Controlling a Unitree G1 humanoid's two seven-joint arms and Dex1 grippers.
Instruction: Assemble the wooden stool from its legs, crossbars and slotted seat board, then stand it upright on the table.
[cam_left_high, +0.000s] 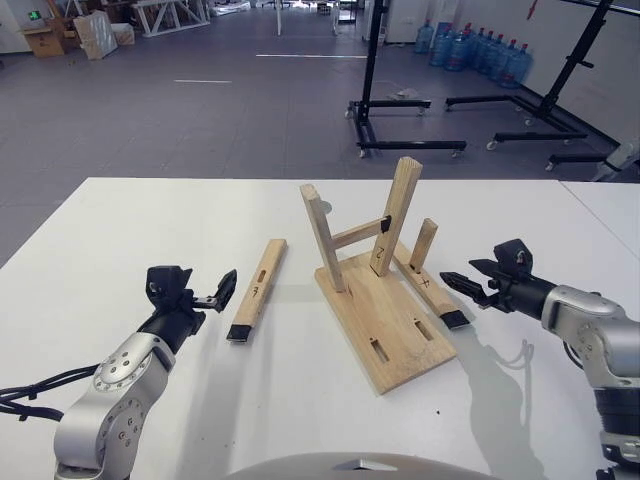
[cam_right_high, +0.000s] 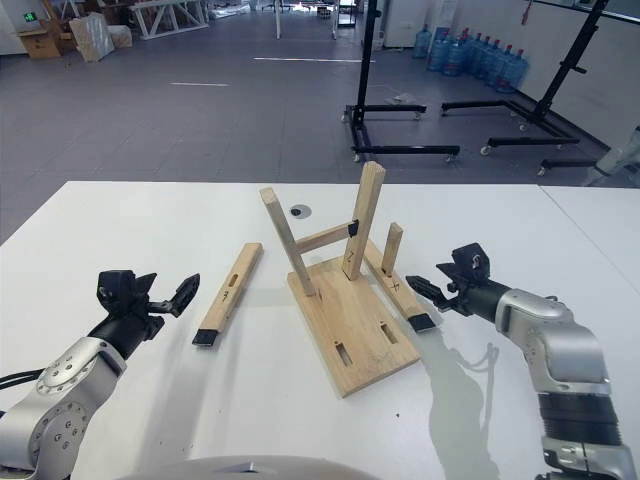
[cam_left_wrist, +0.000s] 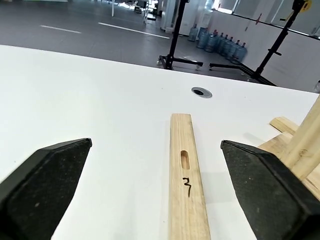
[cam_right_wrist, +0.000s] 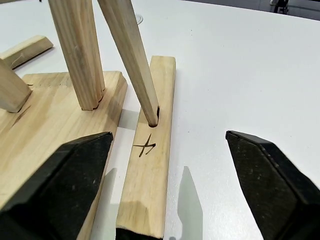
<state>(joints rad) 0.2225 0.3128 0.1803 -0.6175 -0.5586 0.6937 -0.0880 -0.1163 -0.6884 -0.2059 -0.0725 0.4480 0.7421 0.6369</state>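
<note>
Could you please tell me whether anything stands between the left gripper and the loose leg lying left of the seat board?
Nothing visible does. The left gripper, jaws open, faces the loose leg across a bare strip of white table; the leg lies flat, apart from the seat board.

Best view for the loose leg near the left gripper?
Left wrist view: the loose leg lies close, framed by the left gripper's open fingers, slot visible. Both eye views show its full length, smaller, left of the seat board.
</note>
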